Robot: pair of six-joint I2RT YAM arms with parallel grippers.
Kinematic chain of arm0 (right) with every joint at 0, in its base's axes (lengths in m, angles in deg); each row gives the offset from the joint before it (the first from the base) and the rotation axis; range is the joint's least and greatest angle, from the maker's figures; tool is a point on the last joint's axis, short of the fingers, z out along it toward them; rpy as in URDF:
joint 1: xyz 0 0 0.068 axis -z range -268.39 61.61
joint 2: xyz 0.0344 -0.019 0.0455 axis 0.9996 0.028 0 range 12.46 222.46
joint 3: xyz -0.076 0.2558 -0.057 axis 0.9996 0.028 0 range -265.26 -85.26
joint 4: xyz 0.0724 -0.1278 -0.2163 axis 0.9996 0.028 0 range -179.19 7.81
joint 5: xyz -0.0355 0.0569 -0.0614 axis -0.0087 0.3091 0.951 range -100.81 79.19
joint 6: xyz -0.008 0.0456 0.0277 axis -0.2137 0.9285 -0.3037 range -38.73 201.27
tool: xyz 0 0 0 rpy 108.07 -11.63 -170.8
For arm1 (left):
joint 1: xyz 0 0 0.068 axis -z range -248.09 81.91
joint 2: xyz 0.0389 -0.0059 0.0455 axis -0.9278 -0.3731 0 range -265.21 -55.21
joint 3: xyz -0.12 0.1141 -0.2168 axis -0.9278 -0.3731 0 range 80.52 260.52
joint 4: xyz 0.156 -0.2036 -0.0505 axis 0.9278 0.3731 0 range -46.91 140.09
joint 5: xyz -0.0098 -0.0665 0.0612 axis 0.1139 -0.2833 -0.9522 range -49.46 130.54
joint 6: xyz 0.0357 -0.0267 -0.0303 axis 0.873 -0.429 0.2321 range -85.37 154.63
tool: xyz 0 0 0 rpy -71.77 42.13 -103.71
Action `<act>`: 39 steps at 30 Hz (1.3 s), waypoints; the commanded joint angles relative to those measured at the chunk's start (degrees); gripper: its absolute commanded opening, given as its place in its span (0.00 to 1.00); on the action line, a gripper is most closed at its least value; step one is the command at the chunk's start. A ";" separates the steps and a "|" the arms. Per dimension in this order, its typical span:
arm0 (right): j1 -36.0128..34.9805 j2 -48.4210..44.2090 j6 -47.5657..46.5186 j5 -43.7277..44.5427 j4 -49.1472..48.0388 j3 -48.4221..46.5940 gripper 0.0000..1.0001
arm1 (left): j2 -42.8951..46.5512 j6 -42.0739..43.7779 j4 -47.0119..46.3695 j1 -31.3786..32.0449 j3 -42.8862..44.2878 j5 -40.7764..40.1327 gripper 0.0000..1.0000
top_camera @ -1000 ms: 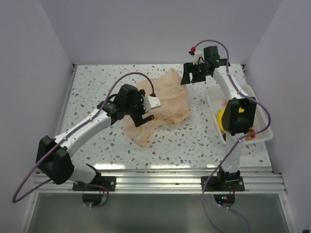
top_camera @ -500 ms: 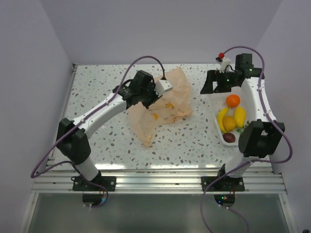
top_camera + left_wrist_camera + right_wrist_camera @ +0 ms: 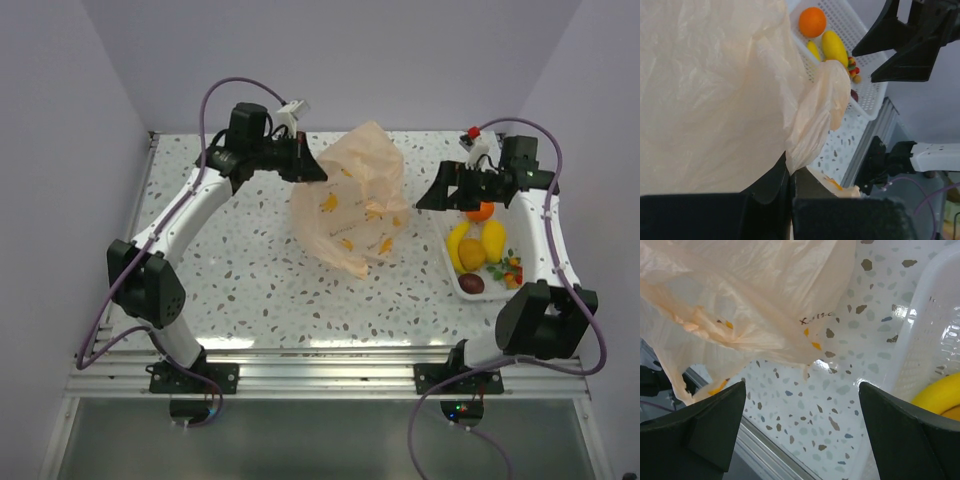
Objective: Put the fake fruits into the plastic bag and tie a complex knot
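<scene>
The peach-orange plastic bag is raised off the table, puffed up, its lower end trailing on the surface. My left gripper is shut on the bag's upper left edge; in the left wrist view the fingers pinch a fold of the bag. My right gripper is open and empty, just right of the bag, between it and the tray. The fake fruits lie in the white tray: a round orange, yellow pieces, a dark plum and tiny coloured pieces. No knot shows.
The right wrist view has my open gripper over bare speckled table, the bag above left and the tray wall with a yellow fruit at right. Lavender-grey walls close in the table. A metal rail runs along the near edge.
My left gripper closed on the bag and carried it up and toward the back, so the bag now hangs lifted. My right gripper swung from the back to beside the tray and opened wider.
</scene>
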 commanded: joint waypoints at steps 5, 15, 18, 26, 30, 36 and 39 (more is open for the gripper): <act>-1.47 -8.29 4.97 -0.33 -16.32 12.60 0.99 | 3.18 -29.01 -22.21 -3.69 -6.34 13.70 0.00; -7.27 -9.80 15.65 5.85 -39.28 33.12 0.98 | 3.36 -37.75 -36.11 -4.66 -10.05 18.80 0.00; -11.23 -5.67 20.04 6.29 -41.73 31.63 0.97 | 3.62 -38.28 -37.61 -4.83 -10.58 19.15 0.00; -15.63 3.39 24.19 6.37 -46.13 29.69 0.87 | 4.76 -44.34 -45.87 -5.27 -14.53 20.65 0.00; -15.98 4.45 26.03 1.21 -47.98 28.55 0.38 | 4.94 -45.66 -49.40 -5.80 -16.29 21.79 0.00; -15.63 -5.72 18.23 2.58 -32.38 13.24 0.00 | 5.47 -11.38 -14.02 -7.99 -12.87 13.48 0.00; -15.80 -5.31 15.40 4.17 -23.92 5.74 0.00 | 5.38 -3.84 -8.56 -8.26 -15.05 8.63 0.00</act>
